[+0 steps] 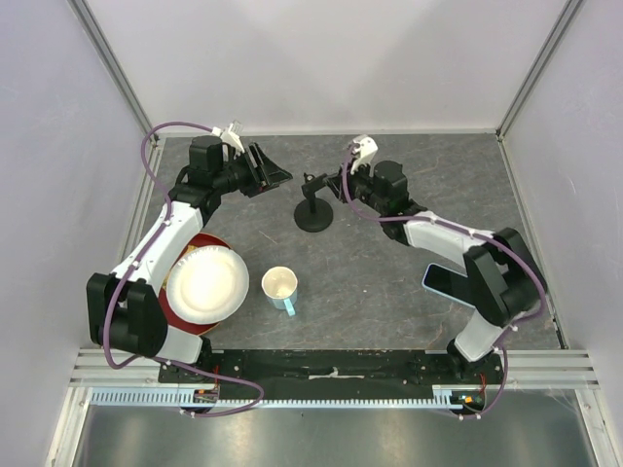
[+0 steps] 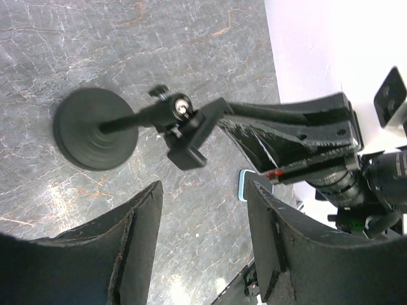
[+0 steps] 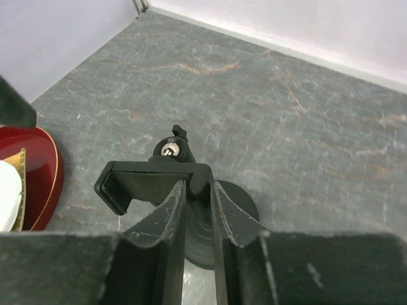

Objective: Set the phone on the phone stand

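The phone stand (image 1: 313,216) stands upright at the back middle of the table, a black disc base with a thin post and a clamp on top. My right gripper (image 1: 338,185) reaches it from the right, and its fingers (image 3: 180,190) are pressed on the right end of the clamp (image 3: 152,181). My left gripper (image 1: 275,176) hovers just left of the stand, open and holding nothing, with the stand's base (image 2: 95,127) and clamp (image 2: 187,136) ahead of it. The phone (image 1: 440,280) lies flat on the table at the right, mostly in view beside my right arm. Only its light blue corner (image 2: 244,186) shows in the left wrist view.
A white plate (image 1: 206,284) sits on a red dish (image 1: 185,313) at the front left. Next to it stands a cream cup (image 1: 280,285) with a light blue handle. White walls close in the back and both sides.
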`<move>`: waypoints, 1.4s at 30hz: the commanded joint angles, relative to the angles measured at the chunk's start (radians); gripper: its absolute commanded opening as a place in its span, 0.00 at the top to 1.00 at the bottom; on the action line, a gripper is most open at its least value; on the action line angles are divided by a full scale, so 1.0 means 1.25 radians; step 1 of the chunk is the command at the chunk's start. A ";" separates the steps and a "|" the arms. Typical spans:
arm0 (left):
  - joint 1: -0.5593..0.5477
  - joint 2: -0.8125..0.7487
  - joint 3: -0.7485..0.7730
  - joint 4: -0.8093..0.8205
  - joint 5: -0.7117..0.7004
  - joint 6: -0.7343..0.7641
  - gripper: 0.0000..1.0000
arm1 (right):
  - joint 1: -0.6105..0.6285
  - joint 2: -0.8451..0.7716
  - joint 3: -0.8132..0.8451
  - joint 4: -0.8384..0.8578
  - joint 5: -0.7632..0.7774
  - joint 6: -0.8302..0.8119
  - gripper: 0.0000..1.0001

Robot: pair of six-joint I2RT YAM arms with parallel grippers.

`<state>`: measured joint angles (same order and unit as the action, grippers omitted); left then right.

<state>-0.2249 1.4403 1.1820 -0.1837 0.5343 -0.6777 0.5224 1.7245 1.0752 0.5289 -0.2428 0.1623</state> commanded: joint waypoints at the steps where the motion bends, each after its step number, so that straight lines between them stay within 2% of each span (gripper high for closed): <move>1: 0.002 -0.029 -0.006 0.028 0.021 -0.017 0.39 | 0.014 -0.124 -0.082 0.071 0.101 0.066 1.00; 4: 0.001 -0.033 -0.007 0.032 0.024 -0.019 0.39 | 0.052 -0.174 -0.094 0.004 0.180 0.075 1.00; 7: 0.002 -0.038 -0.008 0.033 0.025 -0.020 0.39 | 0.100 -0.223 -0.082 -0.089 0.312 0.092 1.00; 12: 0.006 -0.038 -0.008 0.034 0.027 -0.019 0.39 | 0.173 -0.319 -0.184 -0.130 0.486 0.176 1.00; 15: 0.011 -0.033 -0.007 0.035 0.032 -0.017 0.39 | 0.208 -0.352 -0.216 -0.169 0.547 0.210 1.00; 18: 0.022 -0.021 -0.006 0.036 0.035 -0.017 0.39 | 0.218 -0.371 -0.216 -0.214 0.559 0.230 1.00; 19: 0.025 -0.013 -0.003 0.036 0.039 -0.017 0.39 | 0.219 -0.374 -0.201 -0.236 0.571 0.242 0.95; 20: 0.029 -0.009 -0.003 0.035 0.043 -0.020 0.39 | 0.218 -0.375 -0.193 -0.290 0.577 0.249 0.77; 22: 0.039 -0.002 -0.003 0.040 0.055 -0.024 0.39 | 0.218 -0.378 -0.182 -0.337 0.583 0.269 0.60; 23: 0.042 0.001 -0.003 0.043 0.059 -0.028 0.39 | 0.219 -0.383 -0.185 -0.365 0.581 0.274 0.46; 25: 0.050 0.003 -0.006 0.048 0.066 -0.032 0.39 | 0.218 -0.411 -0.202 -0.390 0.581 0.285 0.32; 26: 0.052 0.000 -0.006 0.049 0.067 -0.032 0.39 | 0.218 -0.422 -0.208 -0.413 0.582 0.287 0.19; 29: 0.064 -0.002 -0.008 0.051 0.066 -0.035 0.39 | 0.219 -0.487 -0.227 -0.477 0.599 0.285 0.02; 35: 0.092 0.001 -0.023 0.088 0.100 -0.069 0.39 | 0.218 -0.617 -0.248 -0.631 0.685 0.306 0.02; 38: 0.098 0.000 -0.028 0.098 0.110 -0.078 0.39 | 0.216 -0.646 -0.251 -0.740 0.804 0.401 0.02; 39: 0.100 0.001 -0.028 0.102 0.116 -0.080 0.39 | 0.215 -0.648 -0.251 -0.770 0.854 0.473 0.02; 42: 0.104 0.003 -0.035 0.120 0.132 -0.095 0.39 | 0.198 -0.651 -0.247 -0.873 0.888 0.625 0.02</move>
<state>-0.1020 1.4448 1.1465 -0.1055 0.6384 -0.7437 0.7902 0.9131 0.7746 -0.3363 0.7101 0.6693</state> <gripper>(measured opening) 0.616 0.982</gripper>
